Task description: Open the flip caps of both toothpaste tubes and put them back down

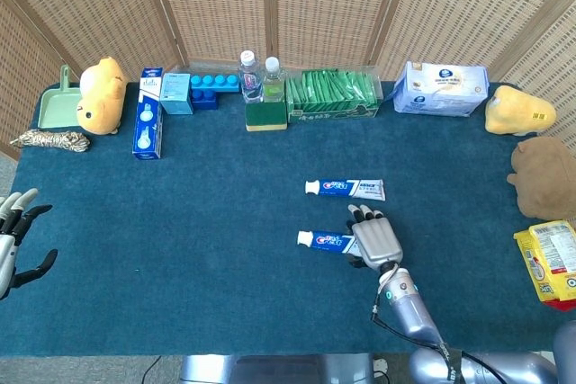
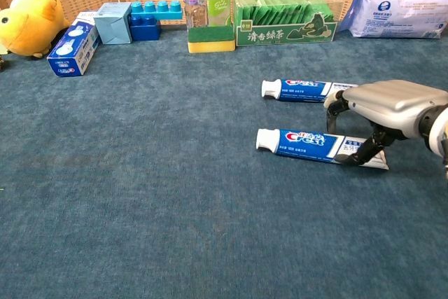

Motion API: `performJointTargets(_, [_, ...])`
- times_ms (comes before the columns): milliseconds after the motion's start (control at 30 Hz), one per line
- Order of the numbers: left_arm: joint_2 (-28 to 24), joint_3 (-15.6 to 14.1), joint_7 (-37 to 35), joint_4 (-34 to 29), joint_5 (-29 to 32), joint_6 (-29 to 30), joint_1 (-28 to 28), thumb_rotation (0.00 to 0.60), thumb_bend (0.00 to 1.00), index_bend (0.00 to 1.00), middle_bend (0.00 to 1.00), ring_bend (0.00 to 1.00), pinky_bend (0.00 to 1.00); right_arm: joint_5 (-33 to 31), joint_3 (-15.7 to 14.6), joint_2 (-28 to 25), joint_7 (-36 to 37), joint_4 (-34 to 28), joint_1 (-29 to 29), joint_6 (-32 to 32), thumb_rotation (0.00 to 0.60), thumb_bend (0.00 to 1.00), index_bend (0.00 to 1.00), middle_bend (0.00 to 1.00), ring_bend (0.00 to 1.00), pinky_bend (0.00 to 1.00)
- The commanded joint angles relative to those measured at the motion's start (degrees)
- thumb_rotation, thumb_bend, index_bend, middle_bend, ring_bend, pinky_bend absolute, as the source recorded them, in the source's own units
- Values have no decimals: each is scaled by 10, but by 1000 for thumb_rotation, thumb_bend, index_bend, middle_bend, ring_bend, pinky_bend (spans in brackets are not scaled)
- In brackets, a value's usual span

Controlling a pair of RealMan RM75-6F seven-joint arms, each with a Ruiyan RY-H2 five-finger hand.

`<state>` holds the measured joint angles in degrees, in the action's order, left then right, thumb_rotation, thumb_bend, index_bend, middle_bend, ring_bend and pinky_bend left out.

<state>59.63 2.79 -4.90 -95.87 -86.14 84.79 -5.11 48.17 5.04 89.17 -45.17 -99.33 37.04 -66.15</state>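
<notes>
Right of centre, the right hand [image 2: 392, 106] arches over the near toothpaste tube [image 2: 311, 144], fingers [image 2: 369, 152] touching its tail, grasp unclear. Far left, the left hand [image 1: 13, 240] hangs released.

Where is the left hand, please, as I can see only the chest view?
Observer: The left hand hangs at the table's left edge, fingers apart, holding nothing.
Operator: Thank you. What lies beyond the right hand, outside my frame?
Observer: A snack bag lies at the table's right edge, with a brown plush behind it.
Operator: And left of the yellow plush?
Observer: A green dustpan, with a rope in front of it.
</notes>
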Motion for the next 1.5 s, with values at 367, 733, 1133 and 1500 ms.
performJointTargets(367, [-1,0,-5,2,1,4,2,600,290,189,78,48,0,0,0,15,-1,9,6,-3,488,319,340,152,114,241])
performJointTargets(733, [-2,0,-11,6,0,4,1,600,288,189,78,48,0,5,-8,20,-6,5,2,-20,487,313,322,152,115,241])
performJointTargets(1133, [-2,0,-13,4,-3,9,2,600,289,188,78,49,0,12,-12,23,5,15,-3,-20,490,317,329,157,114,241])
performJointTargets(1500, [-3,-1,-14,4,-5,12,3,600,289,188,77,48,0,16,-12,26,11,23,-6,-18,537,324,355,167,119,241])
